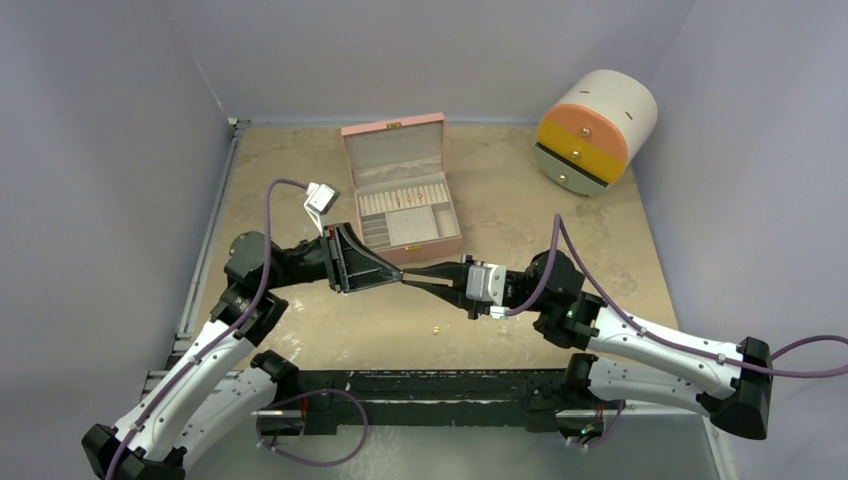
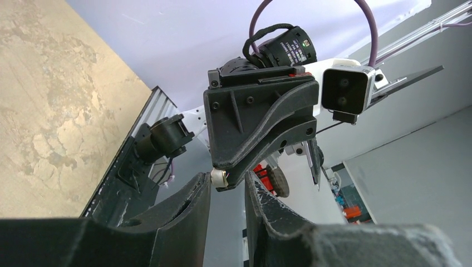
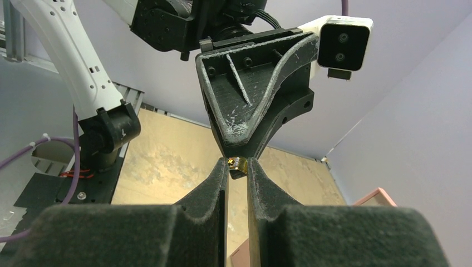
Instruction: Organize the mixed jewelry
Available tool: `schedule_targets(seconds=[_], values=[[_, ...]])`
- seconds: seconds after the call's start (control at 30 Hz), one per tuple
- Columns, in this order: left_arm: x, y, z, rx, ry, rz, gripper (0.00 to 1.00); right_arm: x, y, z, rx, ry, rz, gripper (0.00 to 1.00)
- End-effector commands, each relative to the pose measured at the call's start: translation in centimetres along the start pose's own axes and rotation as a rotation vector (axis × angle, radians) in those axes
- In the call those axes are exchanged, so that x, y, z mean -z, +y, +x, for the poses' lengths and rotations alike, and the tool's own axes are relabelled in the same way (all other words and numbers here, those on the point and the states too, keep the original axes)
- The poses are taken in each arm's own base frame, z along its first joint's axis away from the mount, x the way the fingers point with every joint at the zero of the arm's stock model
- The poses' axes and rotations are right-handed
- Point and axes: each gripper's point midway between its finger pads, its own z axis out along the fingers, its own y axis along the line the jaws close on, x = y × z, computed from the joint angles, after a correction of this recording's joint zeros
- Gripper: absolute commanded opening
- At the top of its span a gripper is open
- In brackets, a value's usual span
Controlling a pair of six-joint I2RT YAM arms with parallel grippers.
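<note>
Back wall (image 1: 400, 50) plain pale lavender. Left wall (image 1: 100, 150) same shade, meeting it at sharp corner seam. Right wall (image 1: 760, 200) slightly lighter, closing in table on that side. Table (image 1: 500, 190) tan, mottled with paler blotches, surface worn-looking. Metal rail (image 1: 205, 250) runs along table's left edge. Light even and diffuse; shadows soft. Left wrist view: grey panel (image 2: 417, 183) at lower right, blurred clutter (image 2: 348, 203) just past its edge.
</note>
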Motion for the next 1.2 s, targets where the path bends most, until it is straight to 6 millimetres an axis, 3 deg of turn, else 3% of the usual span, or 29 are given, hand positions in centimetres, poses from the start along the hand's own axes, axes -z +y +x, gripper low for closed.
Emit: schedule_targets(seconds=[0.0,0.87,1.07,1.17], values=[[0.0,-1.3,-0.5,-0.039,-0.016,0.046,0.28,0.0,-0.4,-2.2,0.043,-0.072,0.003,0.14],[0.1,-1.5,-0.4,-0.042,-0.009,0.055,0.24,-0.6,-0.3,-1.5,0.083,-0.075,-0.006,0.14],[0.1,-1.6,-0.3,-0.042,-0.010,0.056,0.20,-0.5,-0.4,-1.3,0.090,-0.070,-0.002,0.14],[0.1,-1.6,-0.3,-0.043,-0.009,0.057,0.12,-0.5,-0.3,-1.1,0.089,-0.065,-0.003,0.14]])
